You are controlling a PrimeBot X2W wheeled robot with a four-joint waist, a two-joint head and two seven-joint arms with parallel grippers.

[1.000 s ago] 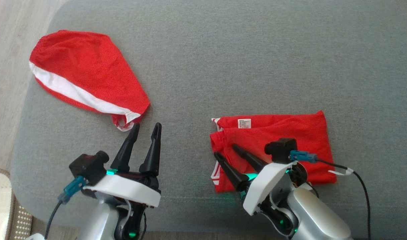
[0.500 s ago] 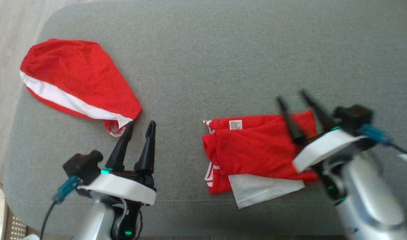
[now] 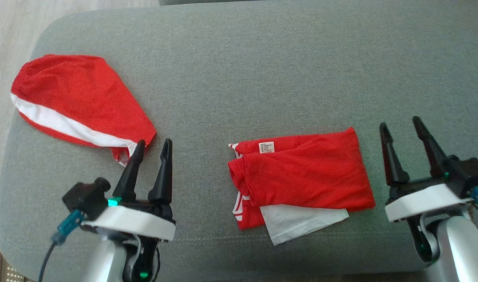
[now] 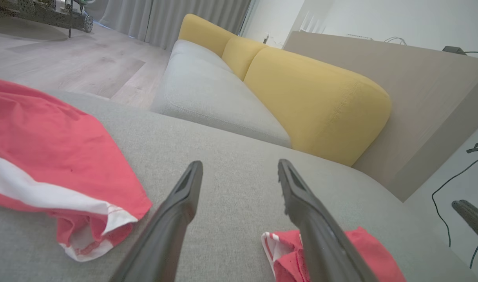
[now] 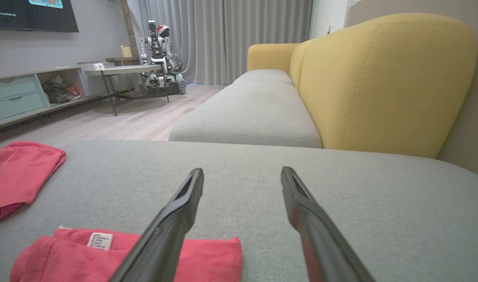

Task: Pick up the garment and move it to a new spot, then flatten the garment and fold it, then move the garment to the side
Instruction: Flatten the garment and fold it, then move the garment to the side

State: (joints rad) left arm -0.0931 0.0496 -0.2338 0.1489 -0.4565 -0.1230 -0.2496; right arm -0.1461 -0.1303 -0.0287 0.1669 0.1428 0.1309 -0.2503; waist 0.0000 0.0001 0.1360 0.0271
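head view: the folded garment (image 3: 301,176) lies on the grey cushion (image 3: 262,58), low and a little right of centre. its long axis runs side to side. a white flap (image 3: 301,225) pokes out under its near edge, and a label (image 3: 266,147) sits at its far left corner. it lies between the two arms. the right jaws stand apart and empty, just beside the garment's right end, tips pointing away from the robot. the left jaws, also apart and empty, are well off its left end, tips beside the tail of a second red garment (image 3: 78,102) with a white stripe. the right arm is the nearer one.

left wrist view: the left jaws are spread over bare cushion. a corner of the folded garment (image 4: 364,250) shows low on the right, partly behind one finger. the second red garment (image 4: 47,156) lies off to the left.

right wrist view: the right jaws are spread wide with nothing between them. the folded garment (image 5: 86,258) lies low on the left, partly behind one finger, so it is off to that side rather than ahead.

the fold looks done and the shift aside seems to remain. the right arm would probably have to turn toward the short end and take all the layers together.
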